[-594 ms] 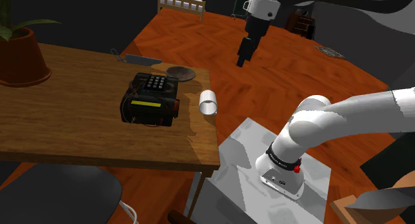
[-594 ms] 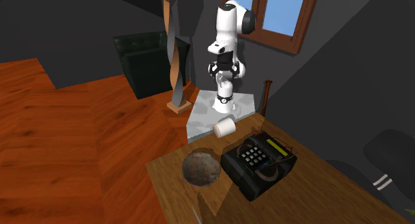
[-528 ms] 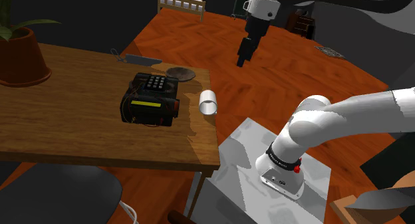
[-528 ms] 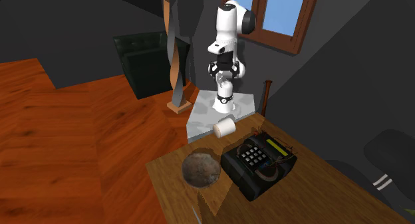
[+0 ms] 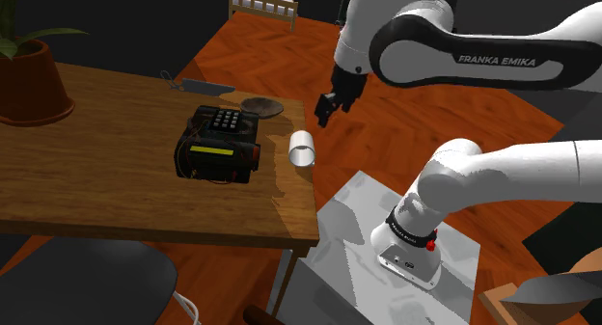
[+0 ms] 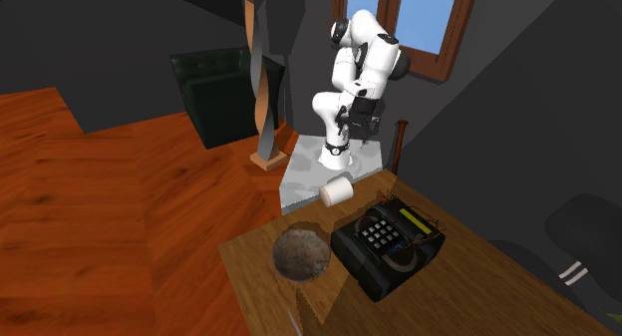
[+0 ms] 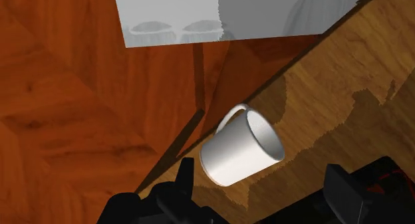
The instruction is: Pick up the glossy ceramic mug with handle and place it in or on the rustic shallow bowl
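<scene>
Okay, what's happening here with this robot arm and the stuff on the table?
The white arm's black gripper hovers with its fingers open, pointed at a white mug that lies on its side near the edge of the wooden table. Nothing is held yet. The brownish shallow bowl sits empty further along that edge, past a black keypad phone.

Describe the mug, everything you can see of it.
The mug is plain white with a slight sheen, a smooth cylinder with one loop handle. It lies on its side on the wooden table, close to the edge nearest the stand, handle toward that edge, its open mouth showing an empty inside. It rests on the table alone; the black keypad device sits apart from it. The open gripper hovers above it without touching.
</scene>
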{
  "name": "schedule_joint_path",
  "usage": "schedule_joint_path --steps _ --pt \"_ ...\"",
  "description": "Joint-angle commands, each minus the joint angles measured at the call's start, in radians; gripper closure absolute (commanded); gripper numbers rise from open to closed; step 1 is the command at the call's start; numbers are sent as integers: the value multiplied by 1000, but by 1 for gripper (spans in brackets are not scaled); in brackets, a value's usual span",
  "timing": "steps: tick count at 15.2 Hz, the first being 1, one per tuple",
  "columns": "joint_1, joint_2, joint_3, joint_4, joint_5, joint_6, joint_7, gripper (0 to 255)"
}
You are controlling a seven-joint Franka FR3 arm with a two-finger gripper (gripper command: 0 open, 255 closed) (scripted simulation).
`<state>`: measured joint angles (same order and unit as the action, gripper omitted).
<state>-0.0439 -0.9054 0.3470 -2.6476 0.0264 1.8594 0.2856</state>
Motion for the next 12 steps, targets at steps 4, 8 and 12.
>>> schedule_joint_path --steps 4,8,12 --pt "-84 82 307 -57 -19 168 360 0" --pt "-267 215 600 -13 -95 255 672 0" --pt "-612 338 986 93 -225 278 995 0"
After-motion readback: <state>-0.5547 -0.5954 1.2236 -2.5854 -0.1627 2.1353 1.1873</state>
